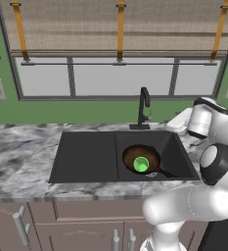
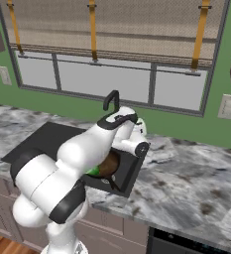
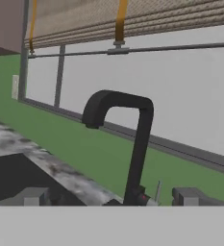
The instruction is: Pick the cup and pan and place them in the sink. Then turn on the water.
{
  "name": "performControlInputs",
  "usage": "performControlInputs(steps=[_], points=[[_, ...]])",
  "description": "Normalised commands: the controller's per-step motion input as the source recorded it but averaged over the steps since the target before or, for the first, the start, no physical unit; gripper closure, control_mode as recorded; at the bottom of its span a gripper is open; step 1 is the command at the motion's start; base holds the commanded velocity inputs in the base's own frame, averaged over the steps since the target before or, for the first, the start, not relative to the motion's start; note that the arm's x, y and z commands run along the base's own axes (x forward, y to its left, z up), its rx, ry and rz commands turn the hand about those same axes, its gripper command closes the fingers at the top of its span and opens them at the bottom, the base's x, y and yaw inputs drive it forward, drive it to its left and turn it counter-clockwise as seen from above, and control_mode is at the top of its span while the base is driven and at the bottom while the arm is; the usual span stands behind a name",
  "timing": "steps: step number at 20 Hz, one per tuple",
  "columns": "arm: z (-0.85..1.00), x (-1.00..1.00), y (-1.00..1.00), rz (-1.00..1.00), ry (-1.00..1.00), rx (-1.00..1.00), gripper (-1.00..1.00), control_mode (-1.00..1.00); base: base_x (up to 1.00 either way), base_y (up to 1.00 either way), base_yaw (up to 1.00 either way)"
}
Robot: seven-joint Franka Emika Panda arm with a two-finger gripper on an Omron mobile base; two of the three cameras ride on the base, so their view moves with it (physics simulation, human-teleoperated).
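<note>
The black single-basin sink (image 1: 86, 157) is set in the marble counter. In its basin, on the right, lies the round dark brown pan (image 1: 149, 156), handle pointing front right, and the small green cup (image 1: 141, 164) stands upright inside the pan. In the right base view my arm covers most of the pan (image 2: 110, 163) and the cup (image 2: 92, 172). The tall black faucet (image 1: 144, 109) rises behind the sink's middle, with no water flowing. In the hand view my gripper (image 3: 112, 197) is open, level with the faucet (image 3: 138, 144) base, which stands just ahead between the fingertips (image 3: 34, 196).
A small lever (image 3: 157, 189) sticks up beside the faucet base. The window and green wall (image 1: 86, 110) stand close behind the faucet. Marble counter (image 2: 186, 168) stretches to both sides of the sink, with cabinet doors (image 1: 61, 230) below.
</note>
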Motion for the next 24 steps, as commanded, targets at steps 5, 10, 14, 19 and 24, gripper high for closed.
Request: performControlInputs(steps=[5,10,14,19,24], points=[[-0.07,0.29,0.03,0.0,-0.05,0.0,-1.0,-1.0,0.0,0.0,0.0],[-0.01,0.33,0.0,0.0,0.0,0.0,-1.0,-1.0,0.0,0.0,0.0],[0.0,0.21,0.0,0.0,0.0,0.0,-1.0,-1.0,0.0,0.0,0.0],[0.0,0.21,0.0,0.0,0.0,0.0,-1.0,-1.0,0.0,0.0,0.0],[0.0,0.27,0.0,0.0,0.0,0.0,-1.0,-1.0,0.0,0.0,0.0]])
